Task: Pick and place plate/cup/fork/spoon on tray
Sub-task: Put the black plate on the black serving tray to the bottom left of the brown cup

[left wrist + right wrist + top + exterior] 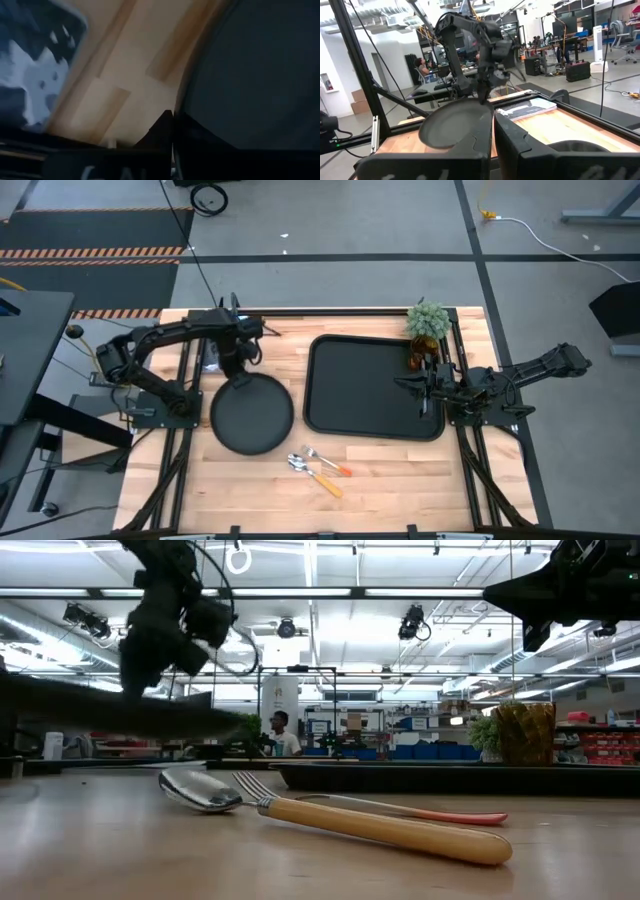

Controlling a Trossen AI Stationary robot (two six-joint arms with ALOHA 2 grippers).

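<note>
The round black plate [250,418] is at the table's left, with my left gripper [237,368] shut on its far rim. In the low view the plate [100,708] shows as a dark band above the table top. The black tray [330,385] lies right of the middle. The amber cup [421,360] stands at its far right corner. My right gripper [408,385] hovers shut and empty over the tray's right side. The spoon [312,472] and the fork [328,461] lie side by side near the front edge. My left gripper pinches the plate's far rim [186,117] between its two fingers, coming from above and pointing down. In the right wrist view the plate [452,125] hangs tilted below the fingers [482,95]. In the low view it is off the table.
A fuzzy green plant [428,320] stands just beyond the tray's far right corner, next to the cup. Bare wood lies between the plate and the tray and along the front edge. People and shelves show in the room behind.
</note>
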